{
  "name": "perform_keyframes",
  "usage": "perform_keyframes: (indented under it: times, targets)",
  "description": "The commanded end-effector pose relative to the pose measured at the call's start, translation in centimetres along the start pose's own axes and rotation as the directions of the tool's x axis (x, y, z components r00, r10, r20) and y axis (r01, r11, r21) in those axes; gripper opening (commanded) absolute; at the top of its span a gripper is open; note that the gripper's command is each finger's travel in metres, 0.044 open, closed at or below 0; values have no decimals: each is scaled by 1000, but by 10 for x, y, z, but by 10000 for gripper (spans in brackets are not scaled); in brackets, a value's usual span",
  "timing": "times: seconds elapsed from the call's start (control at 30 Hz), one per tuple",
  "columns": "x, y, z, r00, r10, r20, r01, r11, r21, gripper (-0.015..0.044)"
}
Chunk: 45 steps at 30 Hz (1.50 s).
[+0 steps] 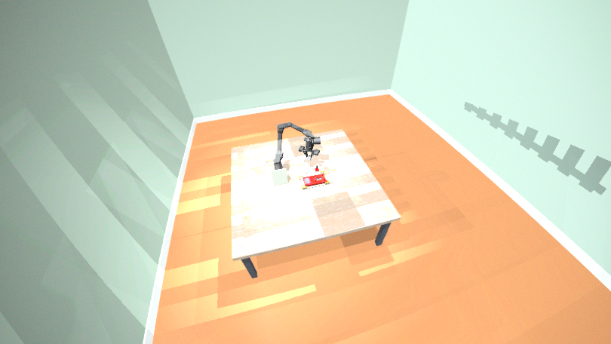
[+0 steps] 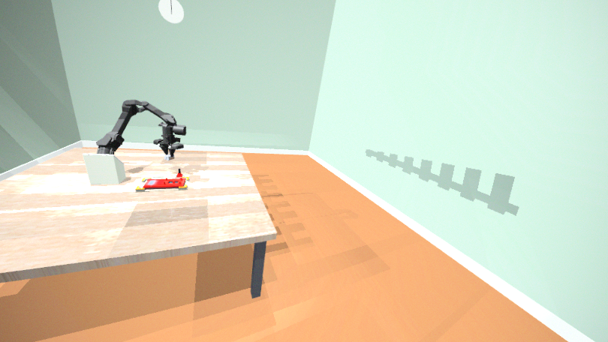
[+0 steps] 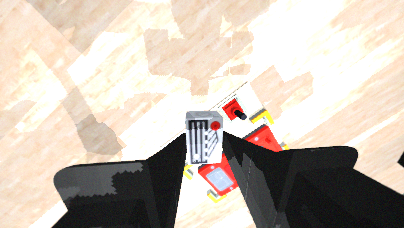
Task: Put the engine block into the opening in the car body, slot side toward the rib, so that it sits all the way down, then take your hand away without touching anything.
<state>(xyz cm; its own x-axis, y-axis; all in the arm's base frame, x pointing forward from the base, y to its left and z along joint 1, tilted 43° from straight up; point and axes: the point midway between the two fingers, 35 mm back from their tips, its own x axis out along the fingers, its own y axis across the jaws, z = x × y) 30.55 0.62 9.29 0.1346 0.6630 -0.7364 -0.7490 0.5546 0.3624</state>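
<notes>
My gripper (image 1: 308,157) (image 2: 169,157) (image 3: 203,136) is shut on the grey engine block (image 3: 199,118), one finger on each side. The block's face toward the wrist camera shows dark slots, pale lines and a red round spot. I hold it above the table, behind the car body in the top and exterior views. The red car body (image 1: 314,180) (image 2: 158,184) (image 3: 266,137) lies flat, with yellow corner pieces and a pale blue panel. My right finger hides part of it in the wrist view. The opening and the rib are too small or hidden to make out.
A red piece with a black knob (image 1: 317,169) (image 2: 179,174) (image 3: 231,108) stands just behind the car body in the top and exterior views. A white block-shaped box (image 1: 280,176) (image 2: 100,169) stands to the left, in front of the arm's base. The table (image 1: 273,222) (image 2: 170,229) carries them all.
</notes>
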Motion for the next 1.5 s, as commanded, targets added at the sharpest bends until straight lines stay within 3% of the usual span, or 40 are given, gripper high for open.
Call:
perform_keyframes:
  times: [0.0, 0.7, 1.47]
  targets:
    - [2, -13, -6, 1000, -7, -4, 7, 998, 66, 0]
    - [21, -65, -39, 1000, -12, -6, 13, 926, 377, 0]
    - [46, -115, -85, 1000, -13, -2, 12, 744, 668, 0]
